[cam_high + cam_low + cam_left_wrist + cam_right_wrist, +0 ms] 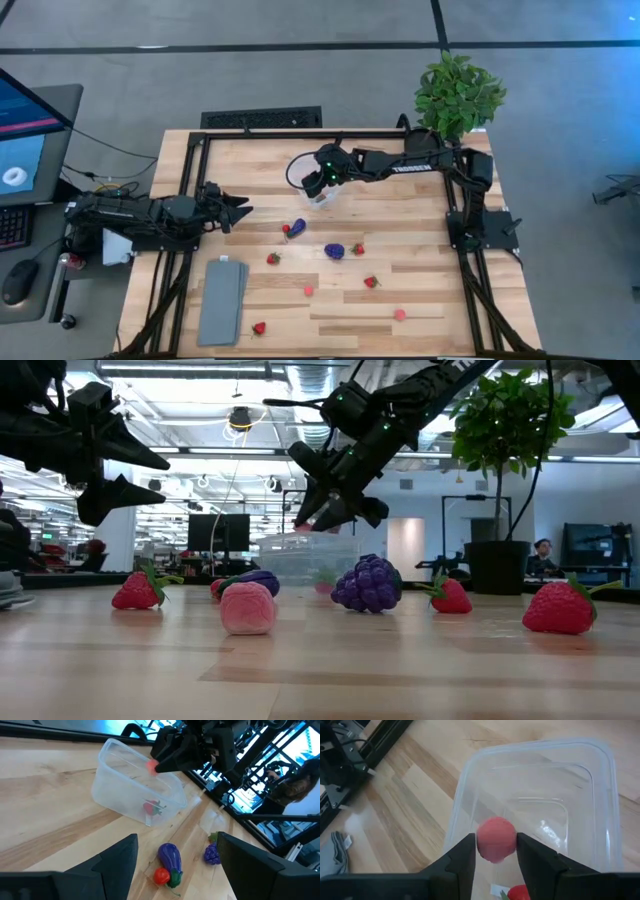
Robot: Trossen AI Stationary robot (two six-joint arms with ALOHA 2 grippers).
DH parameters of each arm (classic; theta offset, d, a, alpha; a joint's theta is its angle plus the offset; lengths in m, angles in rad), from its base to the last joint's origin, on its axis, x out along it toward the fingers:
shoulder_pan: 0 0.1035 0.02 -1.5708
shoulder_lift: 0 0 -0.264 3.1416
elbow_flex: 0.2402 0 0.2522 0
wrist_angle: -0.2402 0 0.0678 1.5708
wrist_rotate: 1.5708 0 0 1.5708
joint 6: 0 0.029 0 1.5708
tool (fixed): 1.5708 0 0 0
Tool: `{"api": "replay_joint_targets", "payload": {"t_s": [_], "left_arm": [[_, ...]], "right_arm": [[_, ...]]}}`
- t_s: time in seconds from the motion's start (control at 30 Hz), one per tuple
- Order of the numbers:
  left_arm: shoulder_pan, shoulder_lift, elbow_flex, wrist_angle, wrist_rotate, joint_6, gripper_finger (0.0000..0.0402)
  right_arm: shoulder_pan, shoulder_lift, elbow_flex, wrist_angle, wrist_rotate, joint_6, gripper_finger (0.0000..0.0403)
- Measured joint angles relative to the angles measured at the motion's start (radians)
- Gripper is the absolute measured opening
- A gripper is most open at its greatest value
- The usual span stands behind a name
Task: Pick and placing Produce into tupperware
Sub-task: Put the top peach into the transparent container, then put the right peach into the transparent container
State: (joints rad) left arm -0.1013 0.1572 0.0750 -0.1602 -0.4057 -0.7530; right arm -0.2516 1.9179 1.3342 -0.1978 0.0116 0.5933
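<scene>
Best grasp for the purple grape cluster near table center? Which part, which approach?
Take the grape cluster from straight above, claw fingers closing across its widest middle. In the low view it sits squat and rounded, bumpy sides giving purchase, with no stem showing to pinch. A strawberry lies close on one side, so set the fingers on the axis that avoids it.

white "TROSSEN" lettering along the right arm, no other readable text anywhere
</scene>
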Motion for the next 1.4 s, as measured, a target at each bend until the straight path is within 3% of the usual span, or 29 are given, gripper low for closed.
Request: {"api": "replay_joint_targets", "payload": {"t_s": [0.43, 0.93, 1.13, 1.4], "left_arm": [[0.000, 0.000, 0.000, 0.000, 0.000, -0.002, 0.0261], [0.000, 0.000, 0.000, 0.000, -0.011, -0.105, 0.0261], [0.000, 0.000, 0.000, 0.000, -0.011, -0.133, 0.0261], [0.000, 0.000, 0.000, 0.001, -0.011, -0.177, 0.0261]], "right_arm": [[0.016, -0.043, 0.000, -0.054, -0.042, -0.047, 0.0227], [0.175, -0.384, 0.000, -0.585, 0.001, -0.259, 0.0225], [0.269, -0.467, 0.000, -0.778, 0.089, -0.259, 0.0225], [0.380, -0.535, -0.045, -0.837, 0.125, -0.187, 0.0225]]}}
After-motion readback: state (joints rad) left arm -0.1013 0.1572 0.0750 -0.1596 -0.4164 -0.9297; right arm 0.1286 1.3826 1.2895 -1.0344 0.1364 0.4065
